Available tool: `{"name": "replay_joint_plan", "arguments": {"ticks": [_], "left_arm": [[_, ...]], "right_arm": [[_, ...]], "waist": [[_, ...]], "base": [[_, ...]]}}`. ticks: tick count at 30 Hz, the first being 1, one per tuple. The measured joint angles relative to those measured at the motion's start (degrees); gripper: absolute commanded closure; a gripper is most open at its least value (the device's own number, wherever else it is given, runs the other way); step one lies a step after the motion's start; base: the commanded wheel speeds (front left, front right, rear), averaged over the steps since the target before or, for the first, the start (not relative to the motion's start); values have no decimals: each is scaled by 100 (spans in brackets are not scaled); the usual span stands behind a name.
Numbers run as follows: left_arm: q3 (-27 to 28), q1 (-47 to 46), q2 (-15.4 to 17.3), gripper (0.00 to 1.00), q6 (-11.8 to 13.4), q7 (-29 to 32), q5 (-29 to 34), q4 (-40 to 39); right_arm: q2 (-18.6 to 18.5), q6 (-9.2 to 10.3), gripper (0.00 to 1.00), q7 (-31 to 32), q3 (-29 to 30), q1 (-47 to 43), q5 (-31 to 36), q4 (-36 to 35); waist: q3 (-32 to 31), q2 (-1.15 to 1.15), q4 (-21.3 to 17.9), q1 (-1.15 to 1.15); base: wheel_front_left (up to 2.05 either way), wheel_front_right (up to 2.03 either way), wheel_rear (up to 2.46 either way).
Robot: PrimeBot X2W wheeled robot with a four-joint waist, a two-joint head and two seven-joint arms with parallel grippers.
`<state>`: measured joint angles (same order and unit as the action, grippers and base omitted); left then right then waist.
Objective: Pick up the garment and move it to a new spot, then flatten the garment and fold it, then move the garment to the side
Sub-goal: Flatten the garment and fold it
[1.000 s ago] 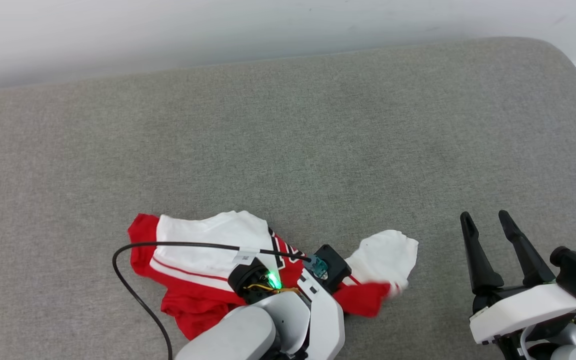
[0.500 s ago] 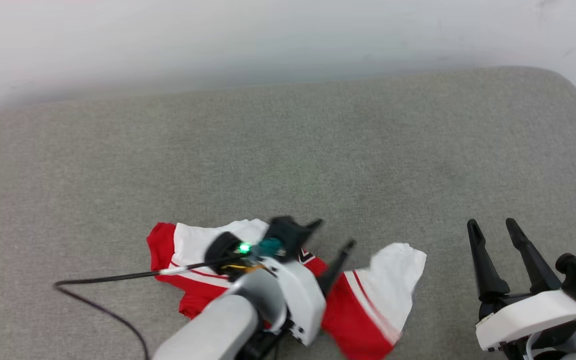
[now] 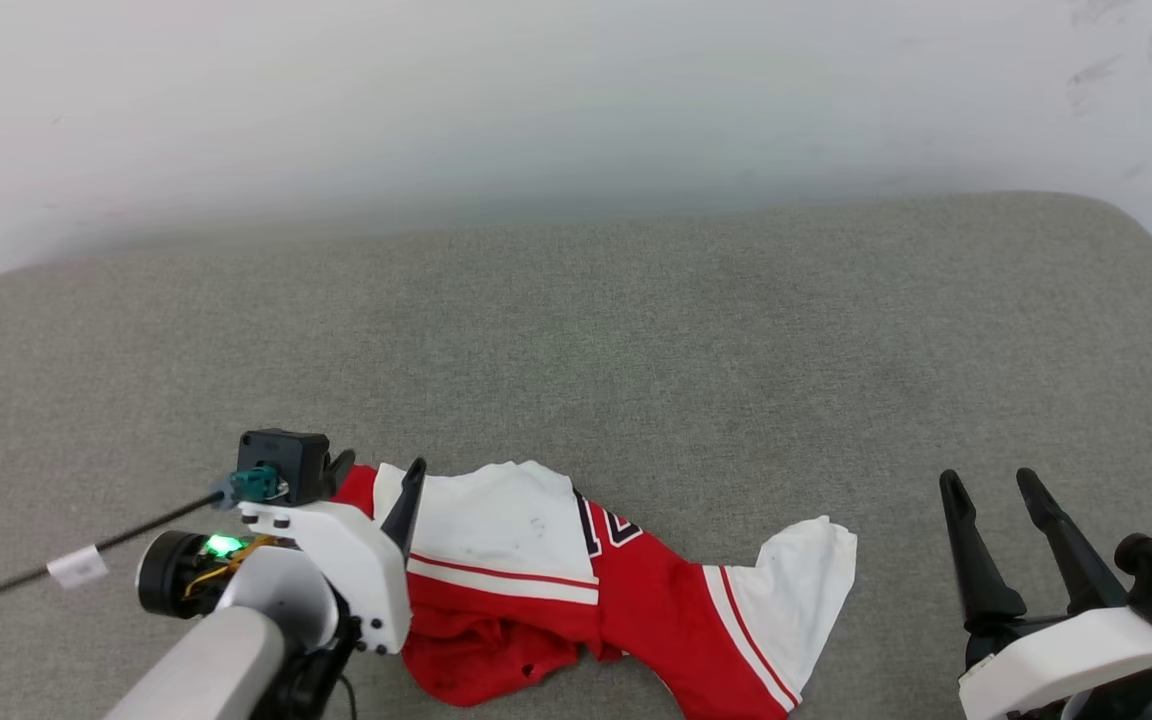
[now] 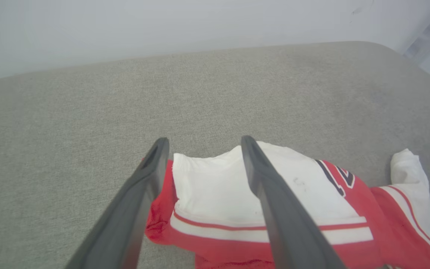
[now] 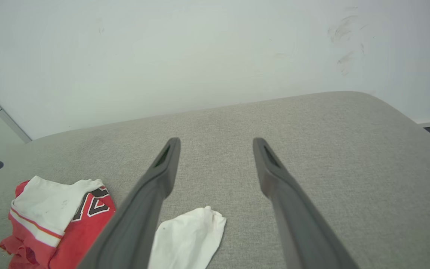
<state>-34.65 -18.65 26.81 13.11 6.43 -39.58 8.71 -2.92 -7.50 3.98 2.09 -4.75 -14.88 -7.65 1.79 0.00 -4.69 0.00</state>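
Head view, lower centre: the garment (image 3: 616, 590) lies crumpled on the cushion (image 3: 636, 350). My left gripper (image 3: 382, 466) stands spread, empty, at its left edge; right gripper (image 3: 986, 478) likewise, lower right. Soft, limp, light, I judge: I'd pinch a sleeve hem.

1. The grey cushion (image 3: 636, 330) is bare from its far edge to the middle; a gripper can pass freely there.
2. The garment (image 3: 576, 590) lies bunched along the near edge and blocks low passes.
3. A bare strip separates it from the right gripper (image 3: 986, 477) near the right edge.
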Motion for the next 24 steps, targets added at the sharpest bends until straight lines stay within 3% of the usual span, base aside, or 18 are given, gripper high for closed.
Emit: {"name": "replay_joint_plan", "arguments": {"ticks": [8, 16, 17, 18, 19, 24], "left_arm": [[-44, -155, 539, 0, -379, 1628, -679, 38], [-135, -575, 608, 1, -654, 2226, -876, 269], [-145, -604, 599, 55, -691, 2252, -895, 298], [-149, -638, 583, 82, -717, 2261, -915, 312], [-169, -677, 582, 100, -739, 2242, -872, 319], [-152, -784, 559, 100, -781, 1980, -751, 289]], "right_arm": [[0, 0, 0, 16, -31, 8, -21, -57], [0, 0, 0, -77, -83, 142, -80, 65], [0, 0, 0, -92, -81, 156, -80, 87], [0, 0, 0, -101, -90, 176, -81, 109], [0, 0, 0, -113, -96, 207, -83, 127], [0, 0, 0, -166, -53, 225, -104, 194]], "waist": [[259, 0, -33, 0], [617, 0, -181, 0], [646, 0, -201, 0], [670, 0, -221, 0], [688, 0, -239, 0], [709, 0, -234, 0]], "base": [[0, 0, 0], [0, 0, 0], [0, 0, 0], [0, 0, 0], [0, 0, 0], [0, 0, 0]]}}
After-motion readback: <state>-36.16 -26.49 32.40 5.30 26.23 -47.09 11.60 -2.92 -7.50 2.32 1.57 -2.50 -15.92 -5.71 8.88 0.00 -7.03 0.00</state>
